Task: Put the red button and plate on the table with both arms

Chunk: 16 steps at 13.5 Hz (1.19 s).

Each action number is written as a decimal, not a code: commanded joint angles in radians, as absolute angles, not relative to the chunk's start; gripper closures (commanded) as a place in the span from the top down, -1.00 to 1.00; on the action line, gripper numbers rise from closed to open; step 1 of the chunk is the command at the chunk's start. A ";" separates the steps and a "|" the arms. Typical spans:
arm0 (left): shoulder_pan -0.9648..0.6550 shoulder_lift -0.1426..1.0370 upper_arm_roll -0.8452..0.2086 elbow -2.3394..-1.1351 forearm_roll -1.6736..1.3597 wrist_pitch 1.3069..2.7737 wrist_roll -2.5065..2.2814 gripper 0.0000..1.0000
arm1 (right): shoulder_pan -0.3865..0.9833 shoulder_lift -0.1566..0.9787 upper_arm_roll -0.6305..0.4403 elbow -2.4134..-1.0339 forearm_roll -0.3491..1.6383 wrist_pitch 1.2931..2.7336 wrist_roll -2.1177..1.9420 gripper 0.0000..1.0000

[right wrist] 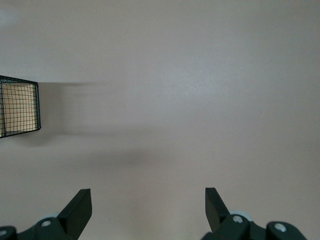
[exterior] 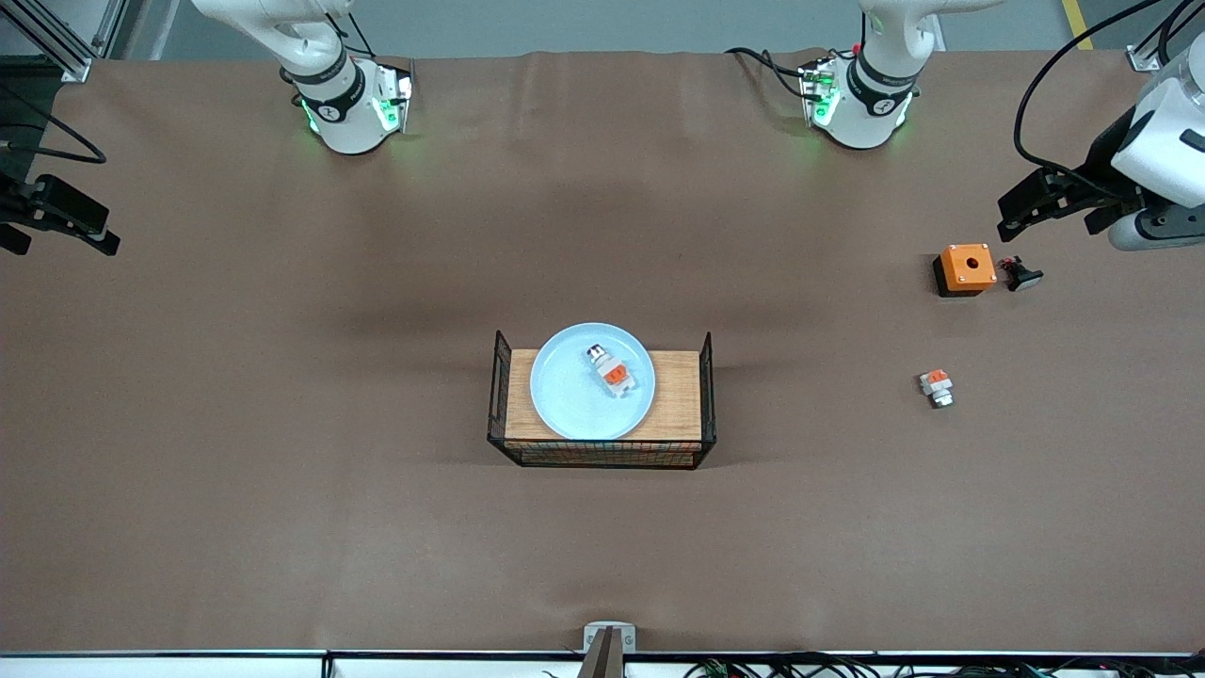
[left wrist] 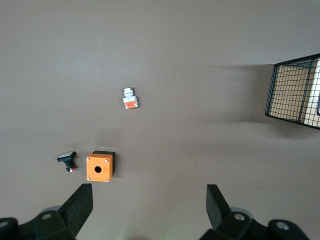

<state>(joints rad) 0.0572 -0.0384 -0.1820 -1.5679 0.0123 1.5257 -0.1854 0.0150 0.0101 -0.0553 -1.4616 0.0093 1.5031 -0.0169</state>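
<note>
The pale blue plate [exterior: 565, 400] lies on the wood-topped black wire crate [exterior: 678, 395] in the middle of the brown table [exterior: 282, 395]. The red button [exterior: 612, 371] lies on the plate, orange-red face up, its silver-metal end toward the robots' bases. My left gripper [exterior: 1050, 218] is open and empty in the air at the left arm's end of the table, near the orange box; its wrist view shows it [left wrist: 150, 200] wide open. My right gripper [exterior: 58, 231] is open and empty over the right arm's end of the table, and its wrist view shows it [right wrist: 148, 200] over bare table.
The shorter twin switch part [exterior: 936, 386] [left wrist: 130, 98] lies on the table toward the left arm's end. The orange box with a hole [exterior: 966, 267] [left wrist: 99, 167] and a small black part [exterior: 1021, 275] [left wrist: 67, 159] lie farther from the camera. The crate shows in both wrist views [left wrist: 295, 92] [right wrist: 20, 107].
</note>
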 commanded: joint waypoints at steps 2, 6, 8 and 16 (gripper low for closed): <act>0.063 -0.051 -0.181 -1.562 0.002 1.513 -0.176 1.00 | 0.005 0.023 -0.044 -1.434 -0.005 1.488 -0.025 1.00; 0.045 -0.018 -0.193 -1.505 0.000 1.511 -0.186 1.00 | 0.005 0.023 -0.044 -1.434 -0.005 1.488 -0.025 1.00; 0.025 -0.009 -0.218 -1.505 -0.006 1.508 -0.186 1.00 | 0.005 0.023 -0.044 -1.434 -0.005 1.489 -0.025 1.00; -0.102 0.211 -0.387 -1.366 0.000 1.519 -0.690 1.00 | 0.006 0.025 -0.044 -1.434 0.001 1.488 -0.020 1.00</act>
